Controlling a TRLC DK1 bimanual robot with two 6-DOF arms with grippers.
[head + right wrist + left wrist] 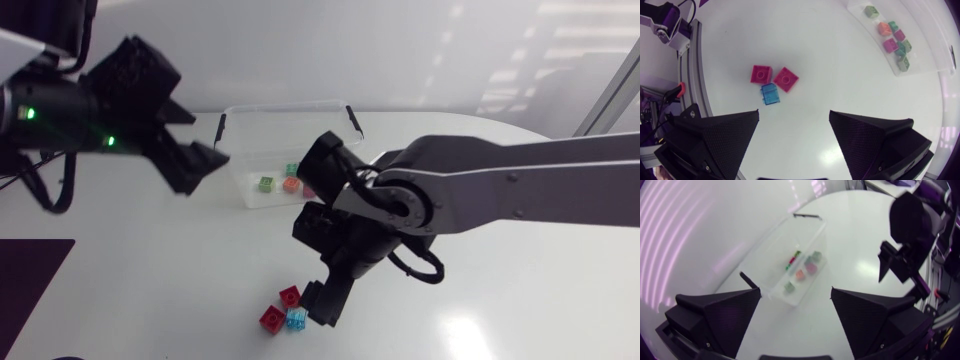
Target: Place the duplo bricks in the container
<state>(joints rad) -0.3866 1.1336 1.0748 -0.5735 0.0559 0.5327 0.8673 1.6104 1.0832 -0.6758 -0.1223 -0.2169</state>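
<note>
Loose bricks: three lie in a tight cluster on the desk [150,260], well apart from the container. There are two red bricks [290,295] and one blue brick [296,319].
Cluster layout: in the right wrist view the two red bricks [786,79] sit side by side, touching or nearly so. The blue brick [770,94] lies just beside both, on the side nearer the end effector.
Container: a clear plastic container [285,108] with black latches [352,118] at its short ends. It stands open on the desk, farther back than the cluster.
Bricks in the container: several small ones lie on its floor toward one end, among them a green brick [266,184], an orange brick [291,185] and a pink brick [890,45]. The exact count is hard to tell.
Right end effector: the right end effector [325,300] points down at the desk just beside the cluster. Its fingers are spread wide with nothing between them, and in its own view [795,135] the three loose bricks lie ahead of it, apart from both fingers.
Left end effector: the left end effector [195,150] hangs in the air beside the container's end. Its fingers are spread and hold nothing, and in its own view [796,315] the container [790,255] lies ahead of it.
</note>
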